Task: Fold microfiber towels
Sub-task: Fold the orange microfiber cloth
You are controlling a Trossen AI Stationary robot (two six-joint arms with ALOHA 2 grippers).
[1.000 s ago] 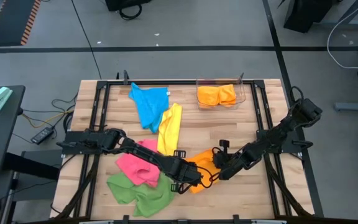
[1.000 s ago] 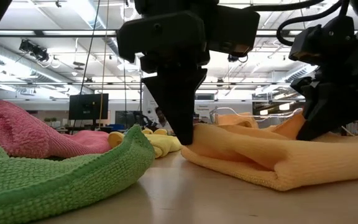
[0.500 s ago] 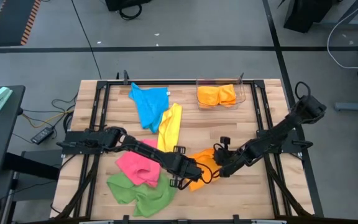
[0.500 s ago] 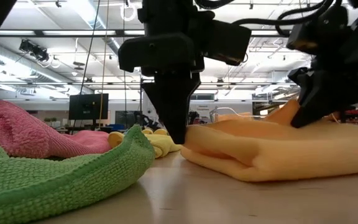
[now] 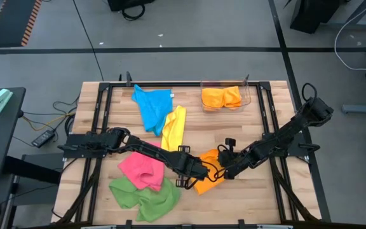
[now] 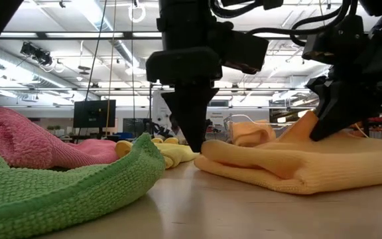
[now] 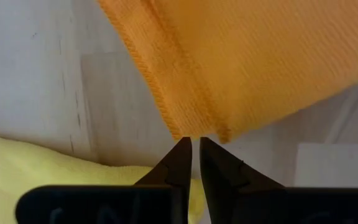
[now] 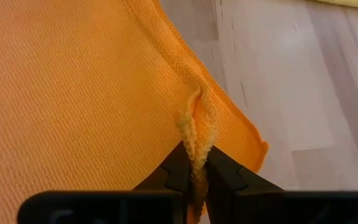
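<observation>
An orange towel [image 5: 208,182] lies folded on the wooden table [image 5: 246,127], between my two grippers. My left gripper [image 5: 194,173] points down at the towel's left corner [image 7: 194,132], its fingers almost together and their tips at table level [image 6: 194,147]. My right gripper [image 5: 225,170] is shut on the towel's right part. To the left lie a pink towel [image 5: 142,170] and a green towel [image 5: 142,197]. A yellow towel [image 5: 173,130] and a blue towel [image 5: 152,107] lie farther back. My left gripper comes from above, and its fingertips [image 7: 184,149] stand right at the folded towel's hemmed corner [image 7: 185,127]. I cannot tell whether any cloth is between them. My right gripper pinches a puckered ridge of the hemmed edge [image 8: 194,127] between its two fingers, slanting down from the table's right. That edge is raised [image 6: 310,123]; the rest of the towel lies on the table.
A clear bin [image 5: 226,95] with folded orange cloths stands at the far edge. Bare wood shows on the table's right half and between the yellow towel and the bin. The green towel fills the near left of the low view.
My left gripper has shifted a little toward the table's far right, staying at the orange towel's left edge. The towel's upper layer has been drawn over, so the pile looks more compact and its near fold sits differently.
</observation>
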